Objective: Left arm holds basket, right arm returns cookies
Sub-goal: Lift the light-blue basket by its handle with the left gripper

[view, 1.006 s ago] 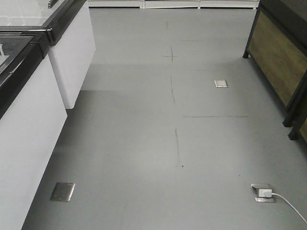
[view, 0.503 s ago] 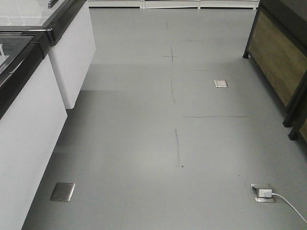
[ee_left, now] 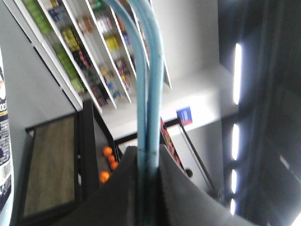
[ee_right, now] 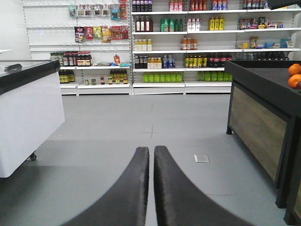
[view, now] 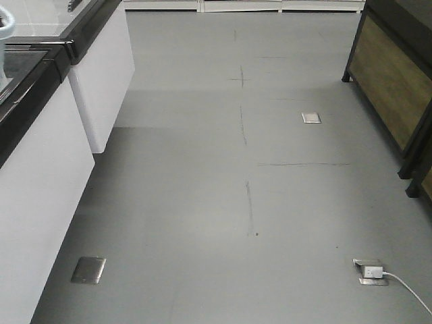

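Note:
In the left wrist view my left gripper [ee_left: 148,150] is shut on the two light blue handles of the basket [ee_left: 149,70], which run up from between the jaws. A sliver of a dark navy box with a white label, the cookies [ee_left: 3,155], shows at the left edge. In the front view a light blue bit of the basket [view: 5,23] shows at the top left corner. In the right wrist view my right gripper [ee_right: 151,149] is shut and empty, pointing level over the grey floor.
White freezer cabinets [view: 40,155] with black rims line the left. A dark wood-panelled stand [view: 391,88] with oranges [ee_right: 295,75] is on the right. Stocked shelves [ee_right: 188,42] stand at the far wall. Metal floor sockets [view: 88,269] and a white cable [view: 408,290] lie on the floor.
A light blue bit of the basket has come into the top left corner of the front view. The floor and furniture look the same.

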`<state>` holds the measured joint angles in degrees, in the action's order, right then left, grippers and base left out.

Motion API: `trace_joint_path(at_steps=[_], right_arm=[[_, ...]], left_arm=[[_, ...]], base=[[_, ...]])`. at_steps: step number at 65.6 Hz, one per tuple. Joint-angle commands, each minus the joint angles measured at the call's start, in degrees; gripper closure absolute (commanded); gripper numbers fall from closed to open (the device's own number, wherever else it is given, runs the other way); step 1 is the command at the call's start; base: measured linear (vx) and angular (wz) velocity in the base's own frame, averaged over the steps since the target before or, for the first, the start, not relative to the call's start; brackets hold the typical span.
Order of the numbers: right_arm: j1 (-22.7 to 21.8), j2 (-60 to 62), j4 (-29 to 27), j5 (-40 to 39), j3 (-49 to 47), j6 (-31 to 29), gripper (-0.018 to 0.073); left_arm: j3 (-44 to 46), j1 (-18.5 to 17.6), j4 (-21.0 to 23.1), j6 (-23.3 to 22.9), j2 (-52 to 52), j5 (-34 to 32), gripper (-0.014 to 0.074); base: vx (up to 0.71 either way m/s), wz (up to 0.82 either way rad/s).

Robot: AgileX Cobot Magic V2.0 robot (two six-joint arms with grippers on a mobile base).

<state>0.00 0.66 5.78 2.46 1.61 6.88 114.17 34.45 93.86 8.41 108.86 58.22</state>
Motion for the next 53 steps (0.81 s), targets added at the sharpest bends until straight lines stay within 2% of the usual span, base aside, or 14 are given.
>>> trace_joint_path(at_steps=[1,11,20,27,45,49,53], right_arm=[[0.0,0.7,0.1,-4.3,1.1,-0.4,0.0566],[0.0,0.7,0.1,-4.3,1.1,-0.4,0.0566],[0.0,0.7,0.1,-4.3,1.1,-0.4,0.0566],[0.0,0.7,0.1,-4.3,1.1,-0.4,0.0566],[0.0,0.7,0.1,-4.3,1.1,-0.4,0.0566],[0.0,0.7,0.1,-4.3,1.1,-0.4,0.0566],[0.0,0.7,0.1,-4.3,1.1,-0.4,0.0566]], left_arm=[[2.1,-6.7,8.0,3.8,-4.2,3.0,0.0601],[1.8,-17.9,7.3,7.8,-4.5,4.7,0.0601],[0.2,-27.9,2.3,9.3,-4.9,3.8,0.0601],[-3.7,-33.7,-0.7,11.3,-5.7,3.4,0.0601],[-21.7,-41.9,-0.4,20.5,-10.3,3.1,0.0601],[-26.0,-43.5,1.2,23.1,-11.5,3.9,0.0601],[-31.7,-45.5,4.9,27.5,-13.0,4.6,0.0601]], base=[[0.00,0.00],[0.00,0.00],[0.00,0.00],[0.00,0.00],[0.00,0.00],[0.00,0.00],[0.00,0.00]])
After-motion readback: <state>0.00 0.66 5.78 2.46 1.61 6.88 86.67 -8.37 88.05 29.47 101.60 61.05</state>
